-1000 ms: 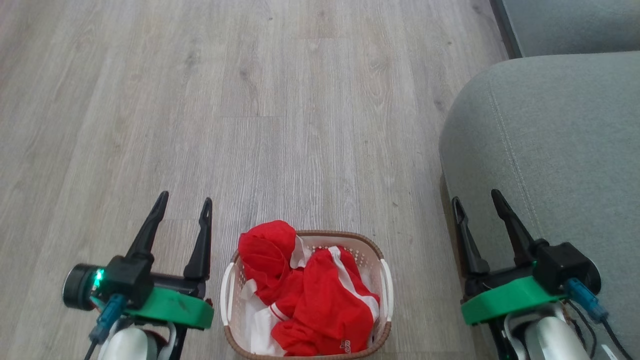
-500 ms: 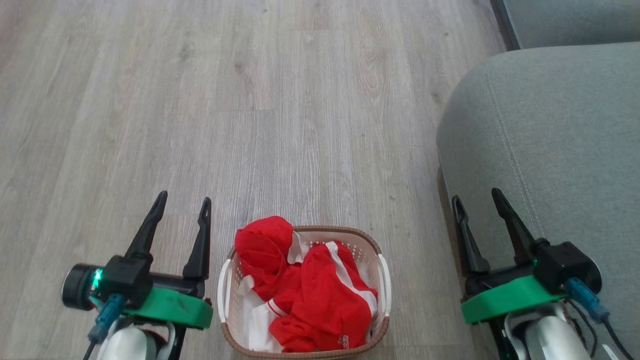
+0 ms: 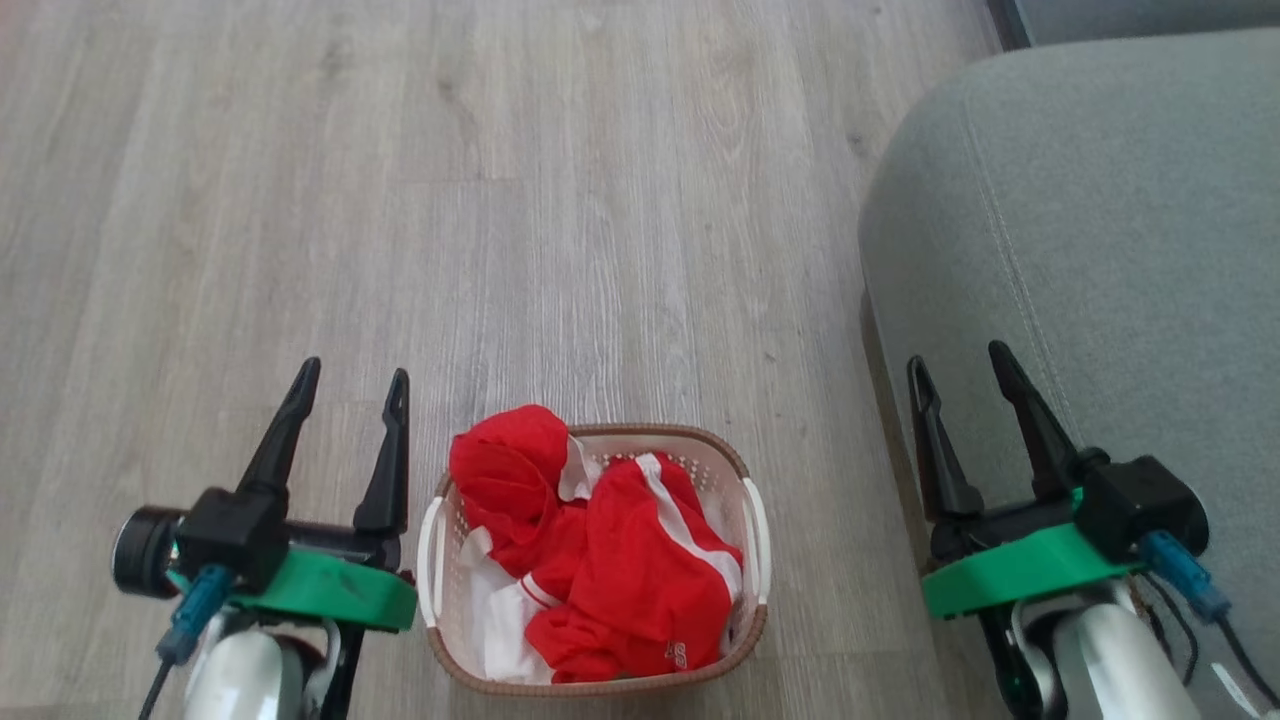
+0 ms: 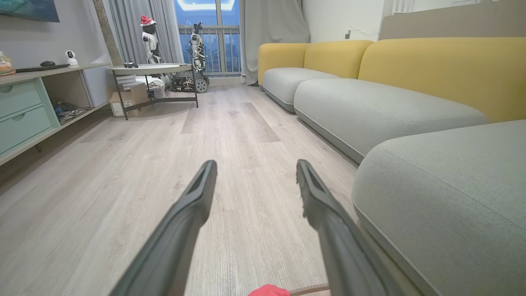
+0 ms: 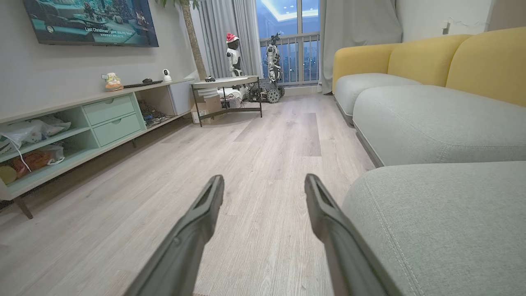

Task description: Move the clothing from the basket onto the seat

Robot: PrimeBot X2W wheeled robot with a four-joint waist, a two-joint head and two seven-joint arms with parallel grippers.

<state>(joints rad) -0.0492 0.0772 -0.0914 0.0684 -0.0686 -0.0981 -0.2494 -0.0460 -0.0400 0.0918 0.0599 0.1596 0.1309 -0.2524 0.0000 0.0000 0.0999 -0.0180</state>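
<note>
1. The clothing [image 3: 610, 570] lies heaped in the basket [image 3: 655, 431], bottom centre.
2. We see our left fingers [image 3: 385, 460] spread and empty, lower left.
3. Our right fingers [image 3: 938, 455], lower right by the seat [image 3: 1100, 200], likewise spread, empty.

Across the lower part of the television [image 5: 90, 20] screen on the wall, seen from the right wrist: a line of white subtitle, "Last Christmas I gave you my heart". On the red clothing [image 3: 630, 580] heaped in the basket [image 3: 690, 433], near the nearest fold: a small patch of black-and-white lettering, turned upside down, too small and creased to read.
</note>
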